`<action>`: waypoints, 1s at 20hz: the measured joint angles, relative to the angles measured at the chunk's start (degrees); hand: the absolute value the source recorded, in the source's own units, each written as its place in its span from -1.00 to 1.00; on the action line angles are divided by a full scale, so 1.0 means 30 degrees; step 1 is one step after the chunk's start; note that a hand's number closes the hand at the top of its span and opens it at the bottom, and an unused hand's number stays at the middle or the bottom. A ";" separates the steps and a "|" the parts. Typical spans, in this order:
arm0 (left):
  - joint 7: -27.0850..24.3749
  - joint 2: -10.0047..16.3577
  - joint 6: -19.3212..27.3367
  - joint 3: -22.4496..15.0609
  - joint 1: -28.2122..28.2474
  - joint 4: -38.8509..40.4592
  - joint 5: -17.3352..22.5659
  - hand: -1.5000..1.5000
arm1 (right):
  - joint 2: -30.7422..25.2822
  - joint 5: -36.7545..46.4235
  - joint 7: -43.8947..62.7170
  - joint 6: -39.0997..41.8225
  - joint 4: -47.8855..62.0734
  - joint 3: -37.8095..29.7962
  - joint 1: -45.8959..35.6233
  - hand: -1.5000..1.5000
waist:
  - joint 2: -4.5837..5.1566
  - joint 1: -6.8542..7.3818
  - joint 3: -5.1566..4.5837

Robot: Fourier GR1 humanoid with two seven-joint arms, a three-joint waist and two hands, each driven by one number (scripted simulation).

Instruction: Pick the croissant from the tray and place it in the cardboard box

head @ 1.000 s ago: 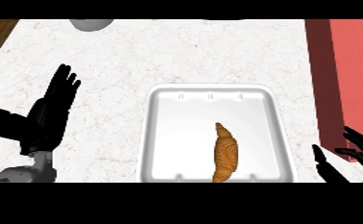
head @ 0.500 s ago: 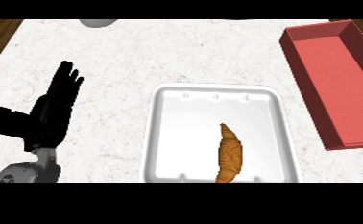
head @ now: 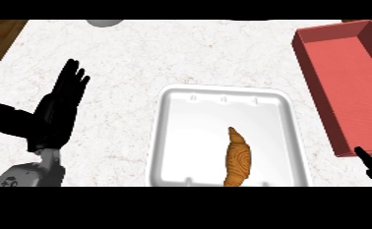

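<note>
Left robot hand [head: 59,107] rests at the left of the counter [head: 145,56], fingers straight and spread, holding nothing. Right robot hand [head: 363,157] shows only as a black sliver at the lower right edge; whether it is open or closed cannot be told. Croissant [head: 238,160] lies untouched in the white tray [head: 169,125], toward its lower right. Over the last second the red cardboard box [head: 338,71] has come further into view, just beside the tray's right side. The croissant has not moved, so the pick looks not yet begun.
</note>
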 measured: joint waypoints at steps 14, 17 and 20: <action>0.0026 -0.0555 -0.0460 0.0533 -0.0143 0.0348 -0.0547 0.00 | 0.3778 0.2816 0.7864 0.1804 0.1465 0.5215 -0.8901 -1.00 | -0.0066 -0.0085 0.0048; 0.0217 -0.0765 -0.0458 0.0531 0.0103 -0.0079 -0.0696 0.00 | 0.5228 0.4058 0.8219 0.2088 0.2228 0.6188 -0.9898 -1.00 | -0.0077 -0.0098 0.0053; 0.0139 -0.0851 -0.0495 0.0683 0.0312 -0.0195 -0.0851 0.00 | 0.6291 0.5277 0.8381 0.2253 0.2869 0.6954 -1.0030 -1.00 | -0.0086 -0.0140 0.0056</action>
